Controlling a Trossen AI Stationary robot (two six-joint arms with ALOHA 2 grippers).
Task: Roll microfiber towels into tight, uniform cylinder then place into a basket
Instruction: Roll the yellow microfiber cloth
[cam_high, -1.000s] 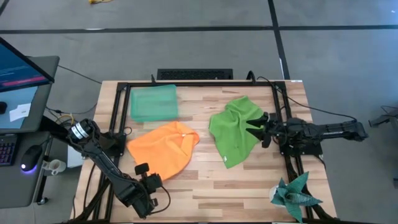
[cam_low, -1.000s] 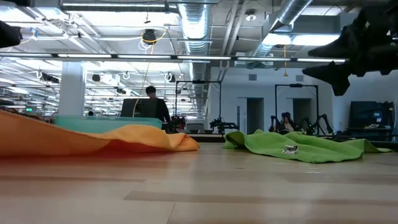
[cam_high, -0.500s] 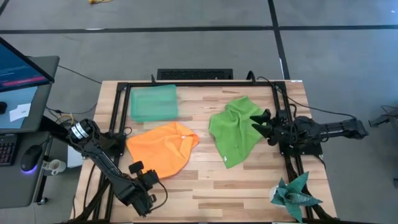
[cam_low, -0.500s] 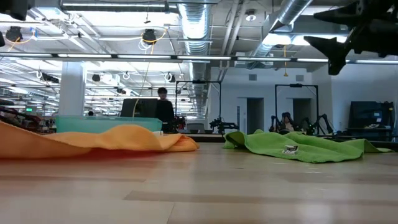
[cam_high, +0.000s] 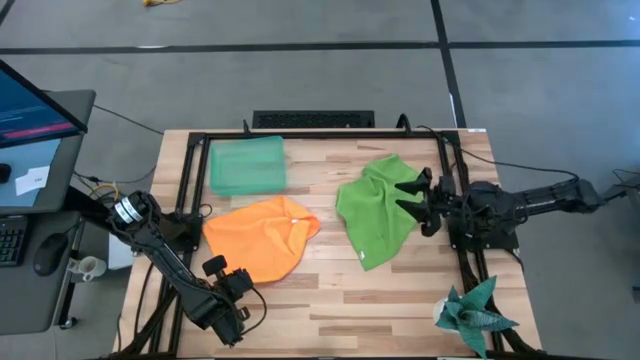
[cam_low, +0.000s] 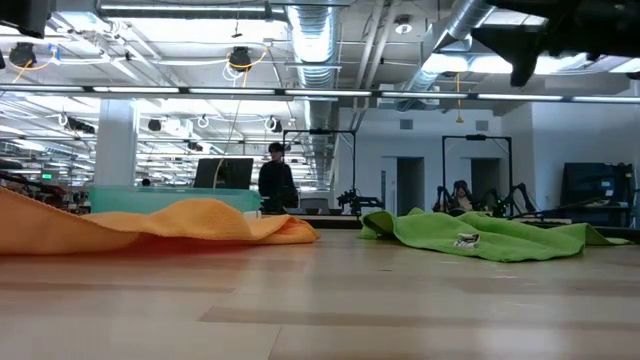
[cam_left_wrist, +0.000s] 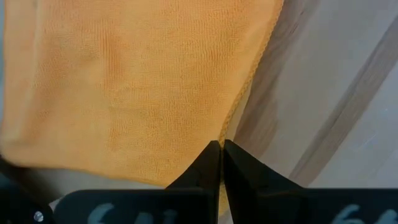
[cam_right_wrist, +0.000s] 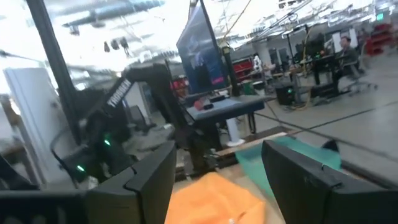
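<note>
Orange towel (cam_high: 260, 238) flat mid-table, left gripper (cam_high: 228, 280) pinched closed at its near edge. Green towel (cam_high: 378, 208) crumpled beside it, right gripper (cam_high: 416, 202) spread wide above. Basket (cam_high: 246, 165) at far-left corner.

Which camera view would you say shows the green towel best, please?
The high view: the green towel shows whole from above, crumpled and unrolled on the table, with the right gripper at its edge. The low view shows it only edge-on as a low rumpled heap. The wrist views do not show it.
</note>
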